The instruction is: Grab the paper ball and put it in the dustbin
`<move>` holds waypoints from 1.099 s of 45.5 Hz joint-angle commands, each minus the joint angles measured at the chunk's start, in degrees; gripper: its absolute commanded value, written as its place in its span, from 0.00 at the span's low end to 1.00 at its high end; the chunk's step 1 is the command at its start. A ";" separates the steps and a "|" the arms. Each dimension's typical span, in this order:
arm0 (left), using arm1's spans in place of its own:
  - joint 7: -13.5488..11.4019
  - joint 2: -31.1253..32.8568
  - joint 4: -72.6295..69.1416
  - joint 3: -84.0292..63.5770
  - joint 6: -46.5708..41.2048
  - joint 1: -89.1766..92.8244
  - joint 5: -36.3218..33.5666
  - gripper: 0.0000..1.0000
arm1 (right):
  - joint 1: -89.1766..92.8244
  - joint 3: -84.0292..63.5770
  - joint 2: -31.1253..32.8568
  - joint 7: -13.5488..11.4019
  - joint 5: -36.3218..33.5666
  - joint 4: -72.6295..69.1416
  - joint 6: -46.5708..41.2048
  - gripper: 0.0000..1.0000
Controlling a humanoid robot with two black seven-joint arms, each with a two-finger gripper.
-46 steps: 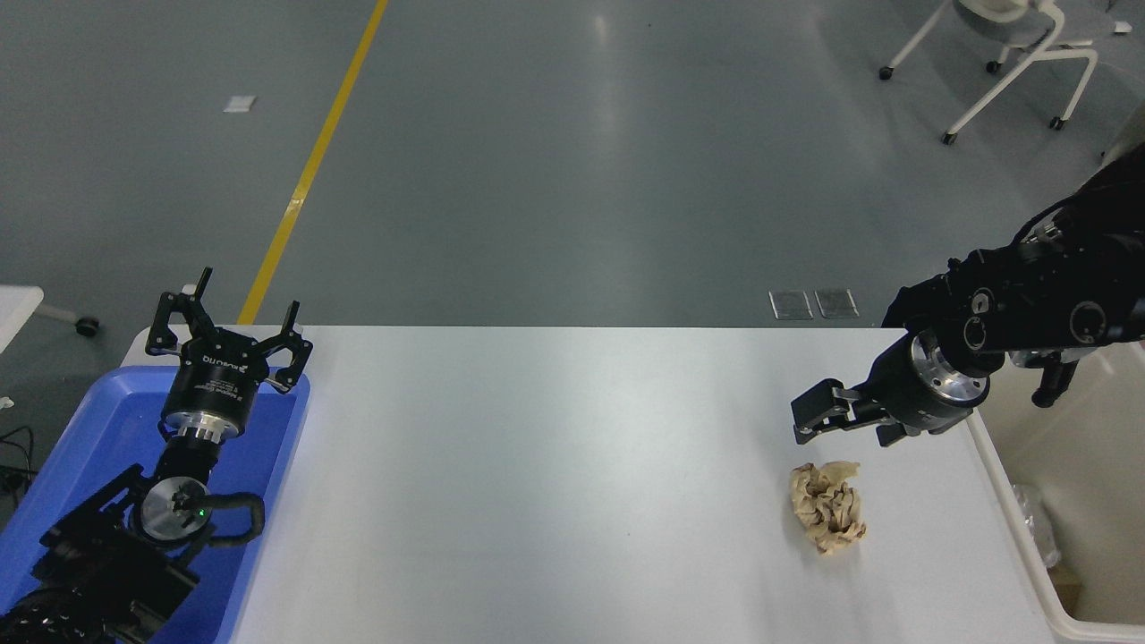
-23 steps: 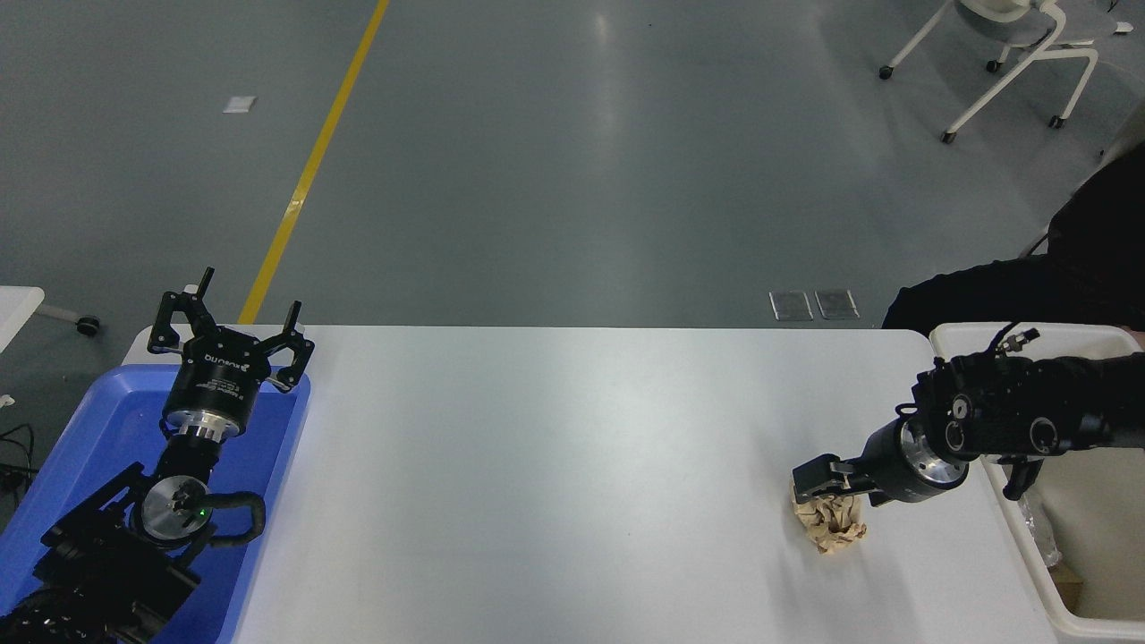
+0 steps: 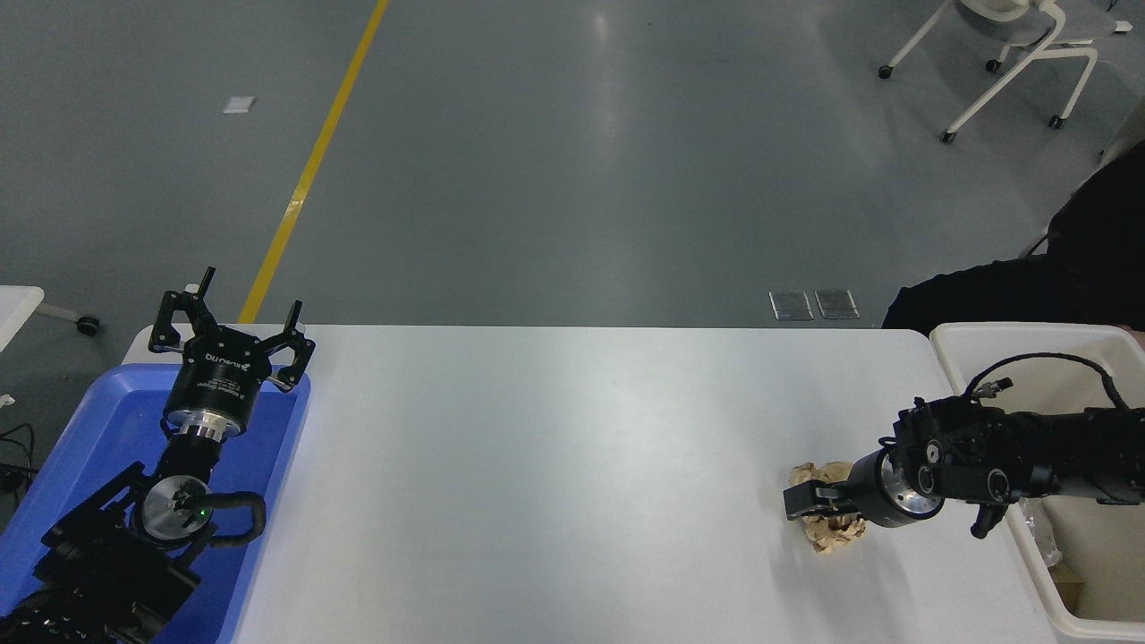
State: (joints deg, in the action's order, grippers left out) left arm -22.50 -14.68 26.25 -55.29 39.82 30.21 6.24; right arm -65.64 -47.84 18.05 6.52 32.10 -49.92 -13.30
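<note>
The paper ball (image 3: 835, 531), a wrinkly tan wad, lies on the white table (image 3: 572, 465) near its right end. My right gripper (image 3: 809, 501) reaches in low from the right and sits right on top of the ball, covering its middle. Its jaws are closing on the wad, which still rests on the table. The dustbin (image 3: 1027, 572), a cream-white tub with a thick rim, stands just off the table's right edge, right of the ball. My left gripper (image 3: 234, 309) is parked open at the lower left.
A shallow blue tray (image 3: 89, 429) sits under the left arm at the table's left end. A dark shape (image 3: 1029, 286) lies behind the dustbin at the far right. A white chair (image 3: 1020, 54) stands on the floor beyond.
My right gripper has come down from above the table's far right onto the paper ball, and the arm now lies low across the dustbin. The ball has not moved.
</note>
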 commanded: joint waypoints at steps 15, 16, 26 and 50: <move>0.00 0.00 0.03 0.00 0.00 0.03 0.00 1.00 | -9.32 -2.25 5.15 0.59 2.53 -3.33 0.03 0.00; 0.00 0.00 -0.06 0.00 0.00 0.03 0.00 1.00 | -10.64 -3.13 5.68 0.68 2.62 -4.30 0.03 0.00; 0.09 0.00 0.03 0.00 0.00 0.03 0.00 1.00 | -28.82 -12.88 11.57 0.68 1.83 -18.26 -0.93 0.00; 0.00 0.00 -0.06 0.00 0.00 -0.06 0.00 1.00 | -72.52 -25.72 12.98 0.77 -5.91 -39.20 -17.02 0.00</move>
State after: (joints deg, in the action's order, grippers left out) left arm -22.46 -14.68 26.22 -55.28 39.82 30.19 6.23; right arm -124.20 -69.93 31.09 7.25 28.67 -84.04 -24.53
